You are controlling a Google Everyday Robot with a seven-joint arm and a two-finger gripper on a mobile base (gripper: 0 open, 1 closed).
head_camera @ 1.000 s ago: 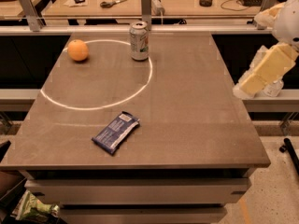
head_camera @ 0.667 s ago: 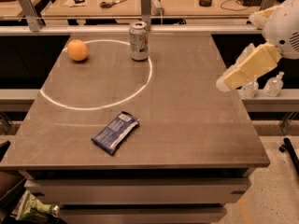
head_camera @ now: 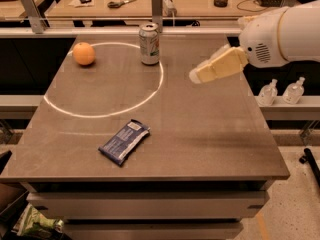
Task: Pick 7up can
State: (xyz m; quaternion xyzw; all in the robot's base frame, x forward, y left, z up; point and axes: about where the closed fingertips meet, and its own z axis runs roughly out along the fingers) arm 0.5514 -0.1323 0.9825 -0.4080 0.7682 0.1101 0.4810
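The 7up can (head_camera: 149, 44) stands upright near the table's far edge, silvery body with green markings and a metal top. It sits on the white ring drawn on the tabletop. My gripper (head_camera: 196, 75) reaches in from the right on a white arm, its cream-coloured fingers pointing left. It hovers above the table, to the right of the can and somewhat nearer the camera, apart from it.
An orange (head_camera: 83, 53) lies at the far left, inside the white ring. A flat blue snack packet (head_camera: 124, 141) lies near the front of the brown table (head_camera: 210, 144). Two small bottles (head_camera: 283, 91) stand on a shelf to the right. A desk with clutter runs behind.
My arm has swung leftward over the table, bringing the gripper from past the right edge to a spot closer to the can. The can, orange and packet stayed put.
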